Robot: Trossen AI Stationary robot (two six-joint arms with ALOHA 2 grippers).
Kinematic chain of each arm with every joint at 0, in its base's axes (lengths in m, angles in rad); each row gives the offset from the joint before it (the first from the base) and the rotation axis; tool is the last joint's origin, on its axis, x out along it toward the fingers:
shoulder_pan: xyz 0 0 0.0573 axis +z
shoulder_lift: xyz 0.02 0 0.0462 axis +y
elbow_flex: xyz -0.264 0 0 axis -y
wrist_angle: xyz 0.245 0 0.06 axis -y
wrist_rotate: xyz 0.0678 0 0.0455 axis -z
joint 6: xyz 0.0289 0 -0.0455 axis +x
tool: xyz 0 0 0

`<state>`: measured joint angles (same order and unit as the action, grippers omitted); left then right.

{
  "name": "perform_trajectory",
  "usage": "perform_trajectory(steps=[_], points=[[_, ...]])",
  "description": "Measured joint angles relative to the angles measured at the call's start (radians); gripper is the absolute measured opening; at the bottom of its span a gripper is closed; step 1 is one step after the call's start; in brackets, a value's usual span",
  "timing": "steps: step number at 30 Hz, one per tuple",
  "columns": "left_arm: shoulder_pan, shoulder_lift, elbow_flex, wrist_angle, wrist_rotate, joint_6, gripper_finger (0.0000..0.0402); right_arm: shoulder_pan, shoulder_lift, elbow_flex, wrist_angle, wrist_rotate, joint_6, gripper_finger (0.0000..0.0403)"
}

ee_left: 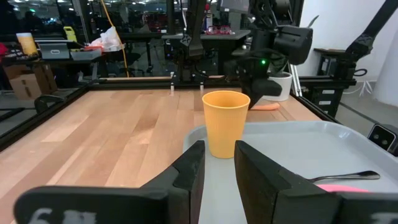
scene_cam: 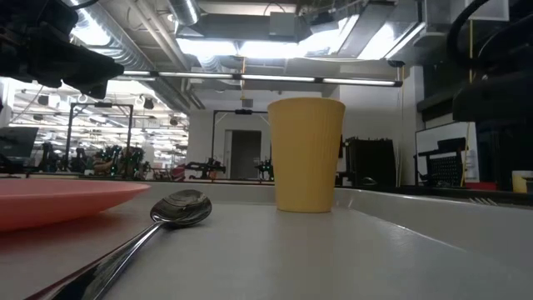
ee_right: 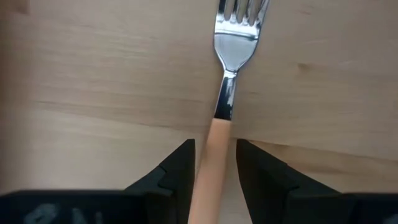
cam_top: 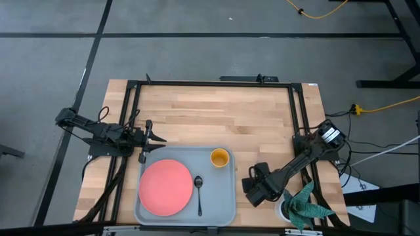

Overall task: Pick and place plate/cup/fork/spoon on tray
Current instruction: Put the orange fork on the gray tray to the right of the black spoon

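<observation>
The large light grey rectangular tray (cam_top: pixel 226 208) with rounded corners and a raised rim lies at the front edge of the pale wooden table (cam_top: pixel 216 111), about midway along it. On the tray's left half rests the flat round coral-pink plate (cam_top: pixel 165 187). Just beside the plate, toward the tray's middle, lies the slim dark spoon (cam_top: pixel 199 193), its oval bowl pointing to the tray's rear edge. The small orange-yellow cup (cam_top: pixel 220 157) stands upright near the tray's rear right corner, apart from the spoon.

The slim fork (ee_right: pixel 219 106) with silver metal tines and a long orange handle lies on the bare wood off the tray's right edge. The right gripper (ee_right: pixel 214 163) is down over it, its two dark fingers straddling the orange handle with a narrow gap on either side, not yet pressed against it.

The left gripper (ee_left: pixel 217 168) waits over the tray's rear left corner, fingers a little apart and holding nothing, facing the cup.

A white pot with a green plant (cam_top: pixel 303 204) stands at the table's front right corner.
</observation>
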<state>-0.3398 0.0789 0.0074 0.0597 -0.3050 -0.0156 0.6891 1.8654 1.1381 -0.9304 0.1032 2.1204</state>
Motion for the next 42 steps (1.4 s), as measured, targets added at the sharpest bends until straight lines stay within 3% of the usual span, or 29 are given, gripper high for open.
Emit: perform_trajectory(steps=[13, 21, 27, 32, 36, 39, 42], points=[[0.000, 0.000, 0.000, 0.000, 0.000, 0.000, 0.0080, -0.001, 0.049, 0.005, 0.019, -0.036, 0.015, 0.0121], [0.000, 0.000, 0.000, 0.000, 0.000, 0.000, 0.0080, 0.000, 0.051, 0.004, 0.024, -0.021, 0.046, 0.0044], [0.000, 0.000, 0.000, 0.000, 0.000, 0.000, 0.0080, 0.002, 0.054, 0.023, 0.019, 0.018, 0.071, 0.0042], [0.000, 0.000, 0.000, 0.000, 0.000, 0.000, 0.0080, 0.001, 0.063, 0.186, -0.173, 0.031, 0.083, 0.0042], [0.000, 0.000, 0.000, 0.000, 0.000, 0.000, 0.0080, 0.001, 0.061, 0.369, -0.346, 0.125, 0.113, 0.0042], [0.000, 0.000, 0.000, 0.000, 0.000, 0.000, 0.0080, -0.001, 0.058, 0.467, -0.370, 0.184, 0.123, 0.0042], [0.000, 0.000, 0.000, 0.000, 0.000, 0.000, 0.0080, -0.004, 0.073, 0.521, -0.323, 0.169, 0.101, 0.0042]])
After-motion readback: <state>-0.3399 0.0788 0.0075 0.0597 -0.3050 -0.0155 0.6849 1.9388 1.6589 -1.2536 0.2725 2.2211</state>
